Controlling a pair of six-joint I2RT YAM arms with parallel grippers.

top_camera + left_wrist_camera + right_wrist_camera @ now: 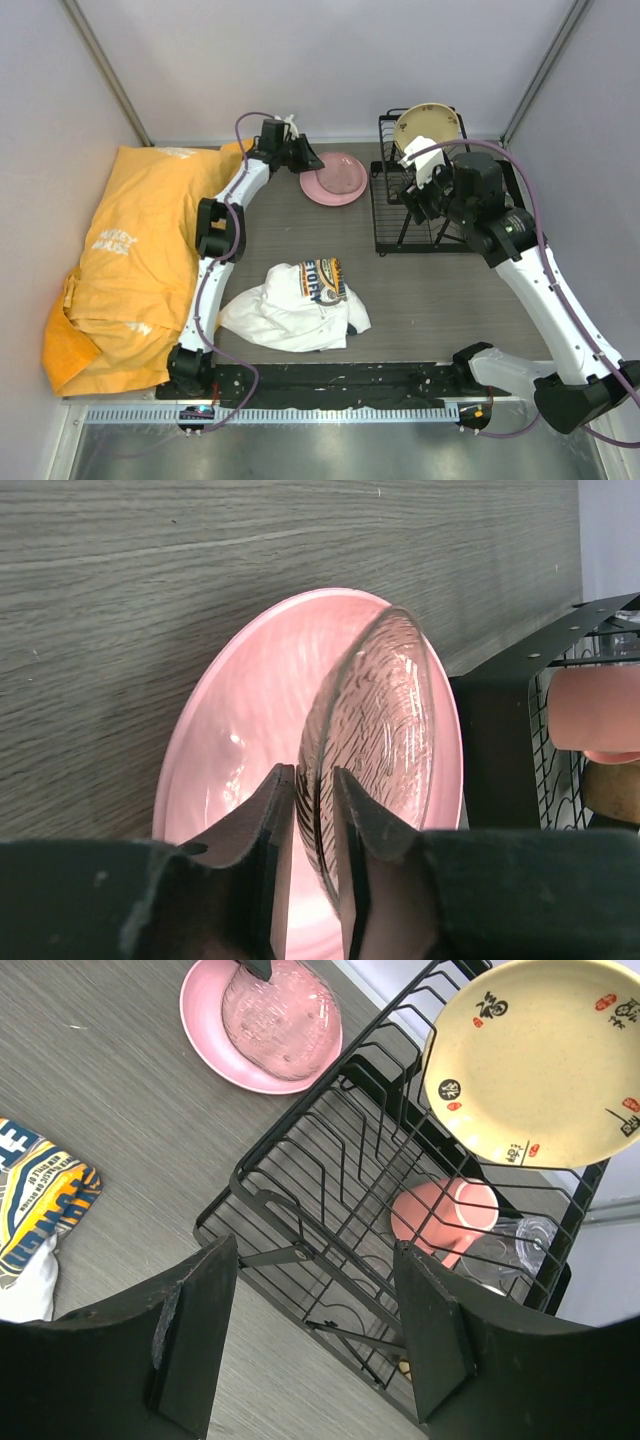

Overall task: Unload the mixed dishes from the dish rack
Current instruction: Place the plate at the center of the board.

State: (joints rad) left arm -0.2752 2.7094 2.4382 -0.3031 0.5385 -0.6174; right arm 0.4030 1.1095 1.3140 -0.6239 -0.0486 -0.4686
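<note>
Left gripper [313, 810] sits at the far back, fingers narrowly parted around the rim of a clear textured bowl [375, 730]; we cannot tell whether they still pinch it. That bowl rests in the pink plate [240, 710] on the table, just left of the dish rack [330, 1210]. Right gripper [315, 1310] hangs wide open and empty above the rack, which holds a cream patterned plate [535, 1060], pink mug [445, 1215], clear glass [520, 1245].
</note>
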